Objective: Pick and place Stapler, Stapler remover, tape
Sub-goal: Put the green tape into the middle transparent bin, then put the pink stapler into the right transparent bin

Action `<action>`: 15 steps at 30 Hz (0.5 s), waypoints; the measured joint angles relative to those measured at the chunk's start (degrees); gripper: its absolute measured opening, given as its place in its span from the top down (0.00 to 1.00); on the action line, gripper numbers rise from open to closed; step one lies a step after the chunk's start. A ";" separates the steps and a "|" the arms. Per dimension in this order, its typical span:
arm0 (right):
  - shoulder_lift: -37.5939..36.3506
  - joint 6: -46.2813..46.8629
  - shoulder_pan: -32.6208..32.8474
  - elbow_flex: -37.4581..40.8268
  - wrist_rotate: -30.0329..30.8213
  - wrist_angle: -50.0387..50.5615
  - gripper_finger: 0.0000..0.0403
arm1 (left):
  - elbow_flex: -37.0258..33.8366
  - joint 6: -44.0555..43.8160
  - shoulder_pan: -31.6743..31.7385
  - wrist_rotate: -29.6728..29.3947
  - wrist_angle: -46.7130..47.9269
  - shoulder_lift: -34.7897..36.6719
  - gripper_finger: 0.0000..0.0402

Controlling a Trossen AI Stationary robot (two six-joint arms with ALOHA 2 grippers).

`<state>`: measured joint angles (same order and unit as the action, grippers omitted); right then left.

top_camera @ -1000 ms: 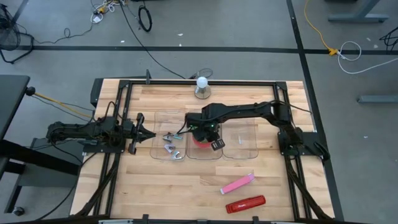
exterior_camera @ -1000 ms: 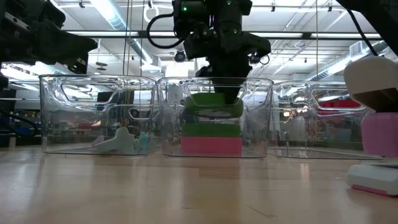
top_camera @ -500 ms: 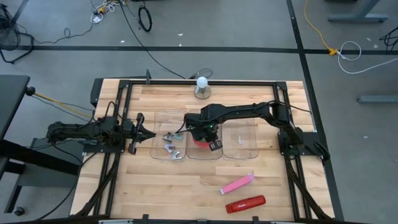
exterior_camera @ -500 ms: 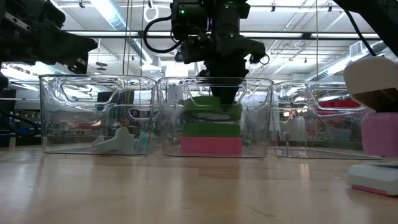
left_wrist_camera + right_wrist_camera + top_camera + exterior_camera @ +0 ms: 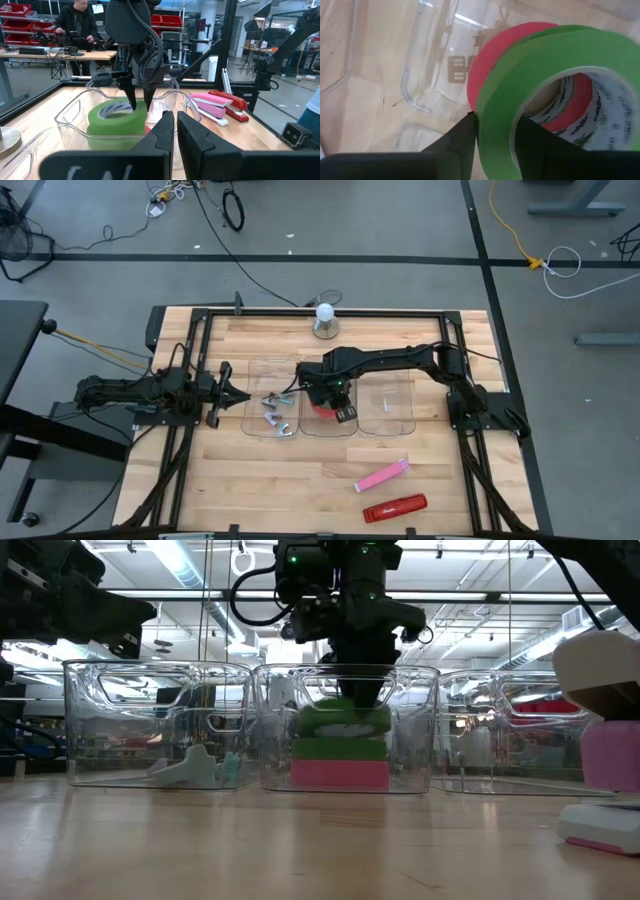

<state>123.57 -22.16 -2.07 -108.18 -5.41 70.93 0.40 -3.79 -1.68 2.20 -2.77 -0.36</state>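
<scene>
The tape [image 5: 545, 55] is a green roll with a red-pink ring under it. It lies tilted in the middle clear bin [image 5: 275, 730]. My right gripper [image 5: 495, 125] points down into that bin, open, with one finger in the roll's hole and one outside its wall. Silver stapler removers [image 5: 275, 418] lie in the left bin. A pink stapler [image 5: 382, 475] and a red stapler [image 5: 394, 507] lie on the table's near right. My left gripper [image 5: 175, 122] is parked level at the table's left, shut on nothing. My right gripper comes from above with its fingers [image 5: 462, 132] on either side of the green roll's wall [image 5: 495, 100]. I cannot tell whether either finger touches the wall. The roll rests in the bin, not lifted.
The right clear bin [image 5: 395, 415] stands beside the middle one. A white ball on a round grey base [image 5: 325, 318] sits at the far edge. A black frame runs around the table. Bare wood lies in front of the bins.
In the low view the green roll's upper part has sunk a little and now sits tilted on what lies below it. My right gripper has stayed over the middle bin, turning slightly about its own axis.
</scene>
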 joint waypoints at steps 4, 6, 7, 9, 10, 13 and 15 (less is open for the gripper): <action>-0.02 1.01 0.00 0.00 0.08 0.01 0.63 | 0.01 -0.01 0.00 0.00 -0.01 0.00 0.94; -0.02 1.55 0.00 0.00 0.20 -0.02 0.60 | 0.00 0.00 0.00 0.00 -0.01 0.00 0.94; -0.02 1.83 0.00 0.00 0.20 -0.08 0.58 | -0.01 0.00 -0.02 0.00 -0.01 0.00 0.94; -0.02 2.19 0.00 0.00 0.18 -0.27 0.55 | 0.01 0.00 -0.01 0.00 0.01 0.00 0.94; -0.02 2.21 0.00 0.00 0.20 -0.24 0.53 | -0.02 0.00 -0.01 0.00 0.01 0.00 0.94; -0.10 2.21 0.00 0.00 0.17 -0.14 0.49 | 0.00 0.00 0.00 0.00 0.00 0.00 0.94; -0.56 2.21 0.02 0.00 0.17 0.28 0.48 | -0.01 0.00 -0.01 0.00 -0.01 0.00 0.94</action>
<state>123.01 -19.94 -2.04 -108.18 -5.23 71.21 0.38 -3.79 -1.69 2.20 -2.79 -0.36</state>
